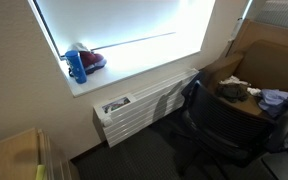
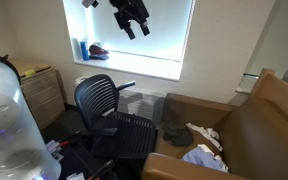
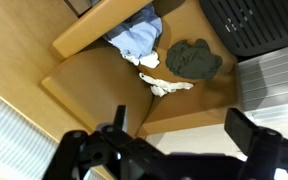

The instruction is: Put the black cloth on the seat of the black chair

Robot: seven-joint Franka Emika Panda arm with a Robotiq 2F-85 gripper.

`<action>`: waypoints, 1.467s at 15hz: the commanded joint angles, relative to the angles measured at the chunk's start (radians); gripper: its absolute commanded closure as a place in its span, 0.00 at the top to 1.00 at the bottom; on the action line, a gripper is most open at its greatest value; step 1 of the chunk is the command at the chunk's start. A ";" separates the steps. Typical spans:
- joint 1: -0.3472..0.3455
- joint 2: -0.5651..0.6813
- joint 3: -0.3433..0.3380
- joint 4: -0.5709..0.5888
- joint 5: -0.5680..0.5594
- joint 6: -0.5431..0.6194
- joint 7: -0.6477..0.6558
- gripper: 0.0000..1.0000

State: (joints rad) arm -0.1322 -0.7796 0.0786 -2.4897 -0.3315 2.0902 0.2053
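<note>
Wrist view: gripper (image 3: 179, 135) spread, empty.
Black cloth (image 3: 194, 60): 12 o'clock; white rag (image 3: 164, 86) just beside, at 11 o'clock.
Risk: pinching both together.

We hold our hand (image 2: 135, 28) high up, its tips pointing down and a little tilted. In the wrist view our two fingers (image 3: 118, 122) stand spread well apart, gripping nothing.
</note>
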 commanded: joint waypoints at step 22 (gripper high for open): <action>0.005 1.072 -0.203 0.607 0.155 -0.124 0.199 1.00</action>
State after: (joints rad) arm -0.1432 0.1146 -0.1142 -2.0269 -0.2037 1.9892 0.3088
